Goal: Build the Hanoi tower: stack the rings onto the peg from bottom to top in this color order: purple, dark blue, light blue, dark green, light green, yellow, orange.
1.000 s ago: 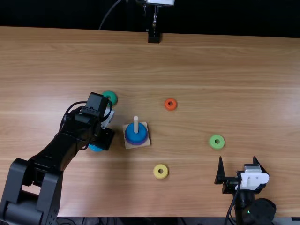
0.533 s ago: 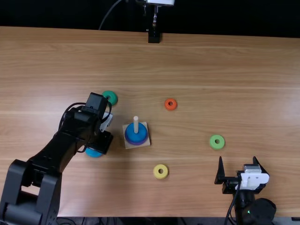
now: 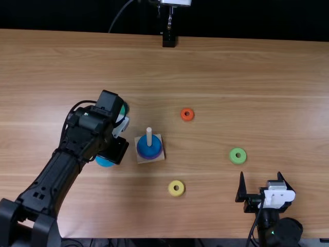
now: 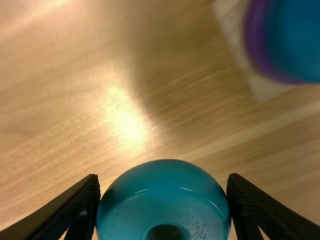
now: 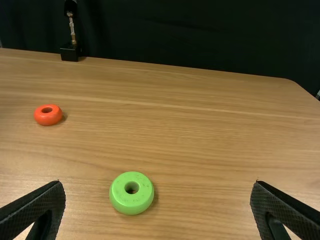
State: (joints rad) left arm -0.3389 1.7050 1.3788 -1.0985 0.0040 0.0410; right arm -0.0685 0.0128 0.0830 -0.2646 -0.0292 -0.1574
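Note:
My left gripper [image 3: 114, 149] is left of the wooden base [image 3: 149, 159], which bears a purple ring [image 3: 159, 154], a dark blue ring [image 3: 148, 149] and a pale peg [image 3: 149, 136]. In the left wrist view my left gripper [image 4: 163, 178] is shut on the light blue ring [image 4: 160, 207], whose edge also shows beside the arm in the top view. My right gripper [image 3: 260, 177] stands open near the table's front edge. Its fingers are wide apart in the right wrist view, my right gripper [image 5: 159, 185] holding nothing; a light green ring [image 5: 131, 193] lies beyond.
The dark green ring [image 3: 123, 109] is partly covered by the left arm. An orange ring [image 3: 187, 114] lies beyond the base to the right, a yellow ring [image 3: 176, 188] nearer the front edge. A black stand [image 3: 168, 39] is at the far edge.
The left arm has stretched farther out, and its gripper has shifted slightly right and away from the front edge with the light blue ring. The right arm has stayed still.

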